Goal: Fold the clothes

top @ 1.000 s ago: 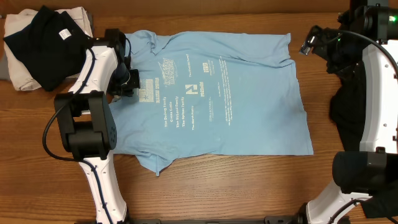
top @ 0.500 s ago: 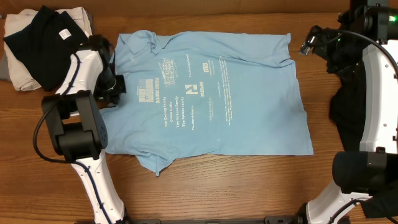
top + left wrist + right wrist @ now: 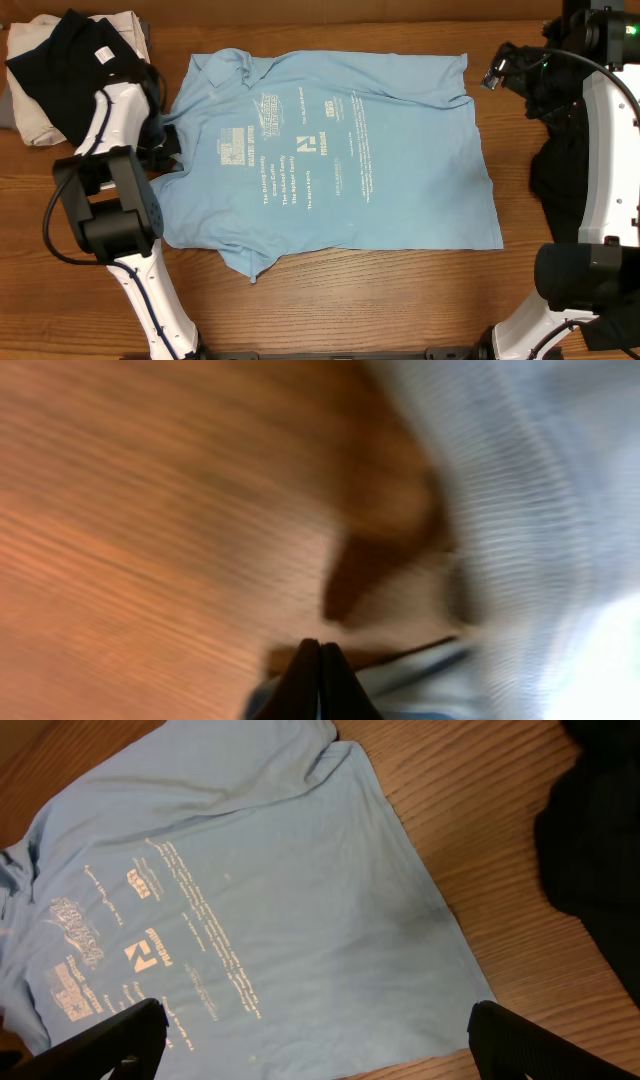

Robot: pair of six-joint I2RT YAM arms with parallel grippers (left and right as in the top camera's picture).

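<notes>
Light blue cotton marks the short-sleeved T-shirt with white printed text (image 3: 340, 150), spread flat and print-side up on the brown wooden table (image 3: 350, 300). The left gripper (image 3: 165, 140) now sits at the shirt's left edge. A second ago it lay further in over the shirt, beside the white lettering, so it has travelled outward off the print. Its fingers (image 3: 320, 678) are pressed together. The blurred left wrist view shows blue fabric just beside them, and whether any cloth is caught between them cannot be told. The right gripper (image 3: 320, 1040) hangs just to the right of the shirt's upper right corner with its dark fingers spread wide and nothing between them, its position unchanged from the earlier frames. A pile of folded black garments on a beige cloth (image 3: 70, 60) lies beyond the shirt's upper left corner. A crumpled black garment (image 3: 565, 170) lies to the shirt's right, apart from it.
</notes>
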